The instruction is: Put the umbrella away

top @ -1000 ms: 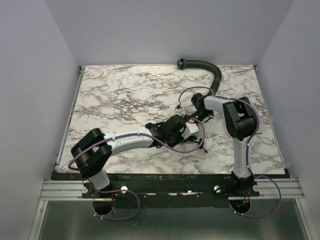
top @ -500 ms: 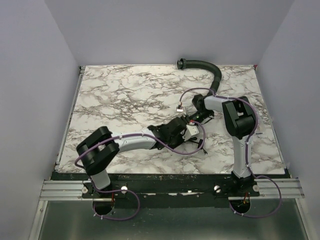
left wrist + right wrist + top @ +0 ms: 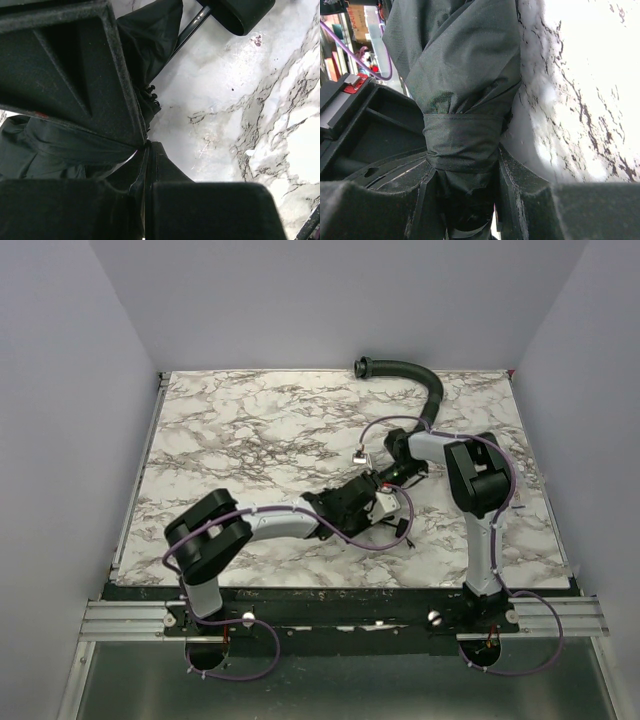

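The umbrella (image 3: 371, 487) is a short black bundle lying mid-table between both arms. In the right wrist view its gathered fabric (image 3: 465, 65) is cinched by a black strap (image 3: 462, 142), and my right gripper (image 3: 465, 200) is shut around the bundle just below that strap. My left gripper (image 3: 146, 150) is shut at the bundle's side (image 3: 368, 506), with a thin strip of the black fabric (image 3: 150, 40) pinched between its fingers. The metal shaft (image 3: 192, 25) and black handle (image 3: 240, 12) lie on the marble beyond it.
A curved black ribbed hose (image 3: 415, 375) lies at the table's back right, behind the right arm. Purple cables (image 3: 380, 540) loop off both wrists near the bundle. Grey walls close in the left, right and far sides.
My left arm's elbow has swung right and nearer to the bundle, and its wrist has turned there. The right arm and the bundle have barely shifted.
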